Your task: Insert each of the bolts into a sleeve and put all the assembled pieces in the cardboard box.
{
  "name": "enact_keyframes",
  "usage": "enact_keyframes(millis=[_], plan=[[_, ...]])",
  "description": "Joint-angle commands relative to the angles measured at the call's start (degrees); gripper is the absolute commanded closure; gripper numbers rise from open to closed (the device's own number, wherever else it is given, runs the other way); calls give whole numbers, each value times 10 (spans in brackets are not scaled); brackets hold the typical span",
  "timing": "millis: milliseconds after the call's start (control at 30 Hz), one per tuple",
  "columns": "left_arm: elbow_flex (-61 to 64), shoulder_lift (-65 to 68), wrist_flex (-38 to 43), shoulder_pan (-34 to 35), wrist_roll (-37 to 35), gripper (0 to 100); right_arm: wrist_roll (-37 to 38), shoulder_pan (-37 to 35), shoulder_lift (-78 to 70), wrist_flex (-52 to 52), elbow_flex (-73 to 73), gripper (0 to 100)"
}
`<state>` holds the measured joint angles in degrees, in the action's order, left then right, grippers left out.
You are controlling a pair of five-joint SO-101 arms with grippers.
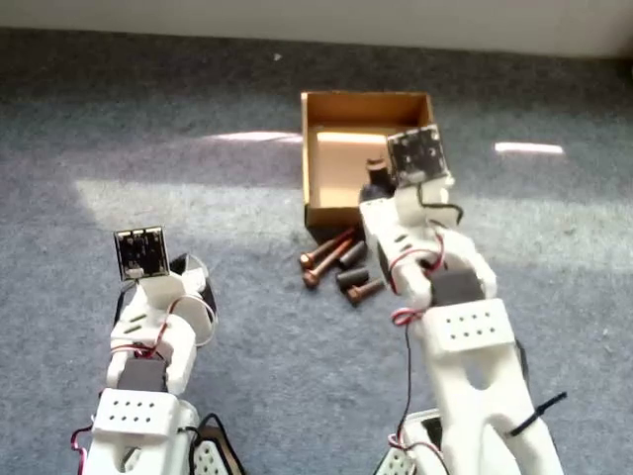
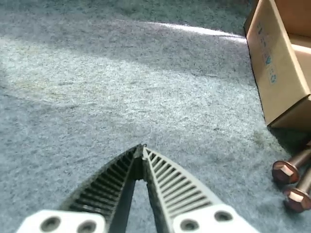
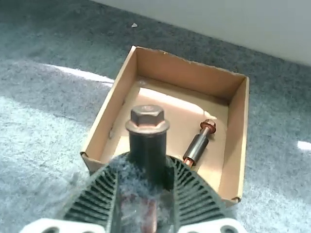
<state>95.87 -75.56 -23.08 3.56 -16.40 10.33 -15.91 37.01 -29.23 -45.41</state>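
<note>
In the high view, the cardboard box (image 1: 309,168) sits on the grey carpet (image 1: 178,129) at 12 o'clock. A small heap of loose bolts (image 1: 324,253) and dark sleeves (image 1: 352,278) lies just beside the box's near wall, at 6 o'clock from it. The right arm (image 1: 435,287) rises from 5 o'clock, with its wrist over that near wall. The left arm (image 1: 148,336) stands at 8 o'clock, well apart from the heap.

In the left wrist view, the left gripper (image 2: 142,150) hangs over bare carpet with its fingers pressed together at the tips. Two bolt heads (image 2: 284,171) lie near the box corner.

In the right wrist view, the right gripper (image 3: 146,162) is clamped on a sleeved bolt (image 3: 147,138), which hangs upright above the box. A second assembled piece (image 3: 198,147) lies on the box floor.
</note>
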Motion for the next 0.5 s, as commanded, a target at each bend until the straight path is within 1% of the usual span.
enact_keyframes(millis=[0, 100, 333, 467], plan=[[15, 0, 13, 8, 6, 994, 6, 29, -84, 67, 94, 993], [15, 0, 13, 8, 6, 994, 6, 44, -181, 98, 151, 993], [15, 0, 13, 7, 6, 994, 6, 48, -402, 98, 310, 993], [15, 0, 13, 7, 6, 994, 6, 48, -505, 97, 383, 992]])
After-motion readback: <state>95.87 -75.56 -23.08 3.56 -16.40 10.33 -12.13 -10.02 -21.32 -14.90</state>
